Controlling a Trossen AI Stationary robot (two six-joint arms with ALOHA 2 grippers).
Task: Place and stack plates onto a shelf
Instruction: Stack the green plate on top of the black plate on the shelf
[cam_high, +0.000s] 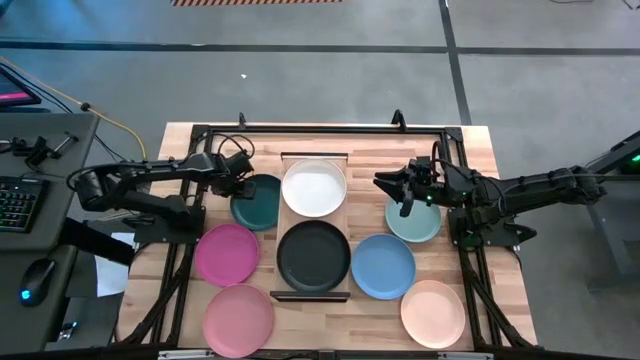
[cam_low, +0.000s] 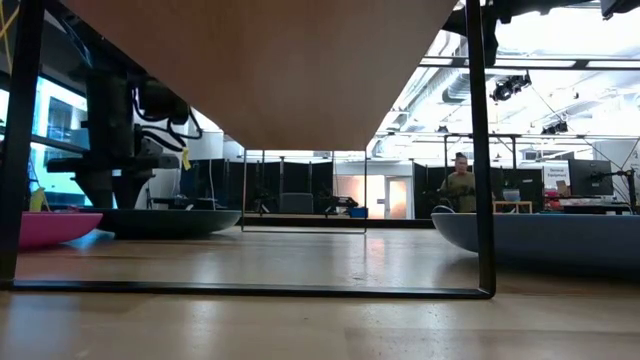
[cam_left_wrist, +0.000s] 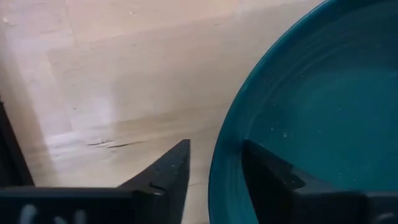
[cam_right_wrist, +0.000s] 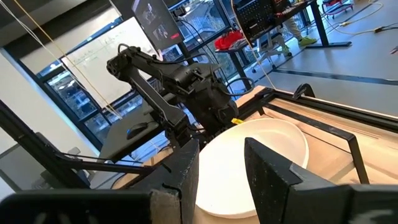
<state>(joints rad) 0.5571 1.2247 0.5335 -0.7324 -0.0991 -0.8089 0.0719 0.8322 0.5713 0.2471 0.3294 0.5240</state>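
Shelf (cam_high: 313, 294): holds white plate (cam_high: 314, 187) and black plate (cam_high: 313, 255); six plates remain on the tabletop. Left gripper (cam_left_wrist: 214, 171): jaws straddle the dark teal plate's (cam_high: 257, 203) rim, not yet clamped. Right gripper (cam_high: 398, 187): part-open, empty, above the mint plate (cam_high: 418, 222).

Shelf (cam_high: 314, 293) at table (cam_high: 470, 140) centre, long axis running front to back. Two plates on shelf: rear plate (cam_high: 314, 187), front plate (cam_high: 314, 255), near touching. Left of shelf: three plates, rear (cam_high: 262, 203), middle (cam_high: 227, 254), front (cam_high: 239, 320). Right of shelf: three plates, rear (cam_high: 418, 224), middle (cam_high: 383, 266), front (cam_high: 433, 313). Left gripper (cam_high: 241, 184) at left-rear plate, fingers (cam_left_wrist: 166, 177) straddling its rim. Right gripper (cam_high: 386, 182) above table between shelf's rear plate and right-rear plate.
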